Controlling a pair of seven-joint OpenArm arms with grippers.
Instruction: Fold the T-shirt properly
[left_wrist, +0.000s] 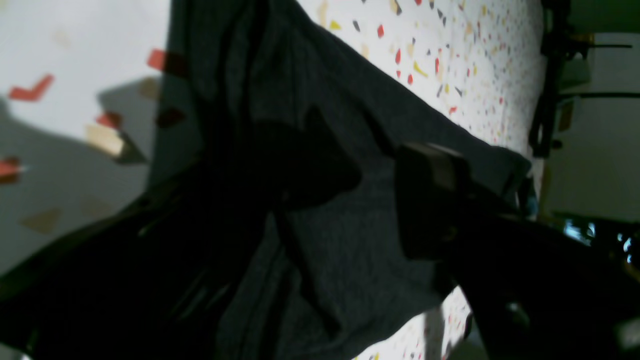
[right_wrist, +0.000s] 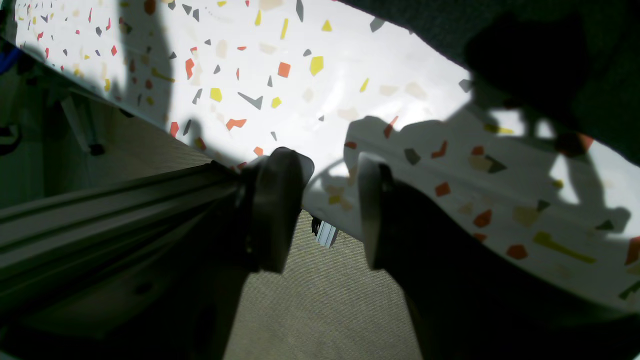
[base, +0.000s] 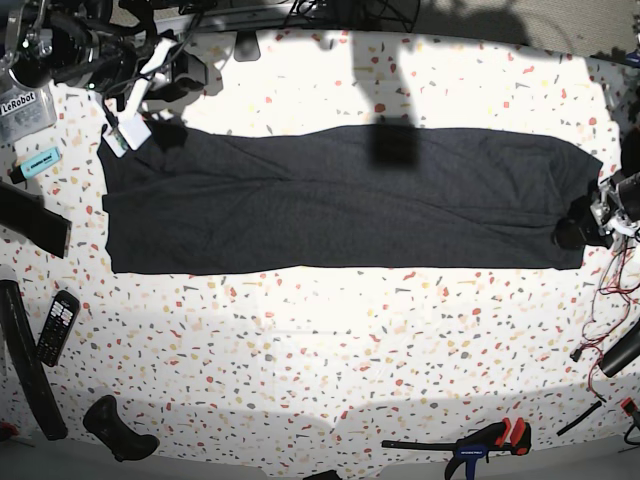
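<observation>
Across the table's (base: 320, 340) far half: 1 T-shirt (base: 340, 215), dark charcoal, plain side up, folded into a long band | 2 grippers: left gripper (left_wrist: 370, 195) at the shirt's right end, jaws spread over fabric; right gripper (right_wrist: 332, 200) over the table near its edge, jaws parted, holding nothing | 1 remote (base: 57, 326), left edge.

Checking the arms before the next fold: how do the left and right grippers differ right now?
The left gripper sits at the T-shirt, its dark fingers spread wide over the charcoal fabric; the right gripper hangs over the bare speckled table near its edge, touching no cloth. The left's fingers stand far apart; the right's pads show a narrower gap. Both are open and hold nothing.
</observation>
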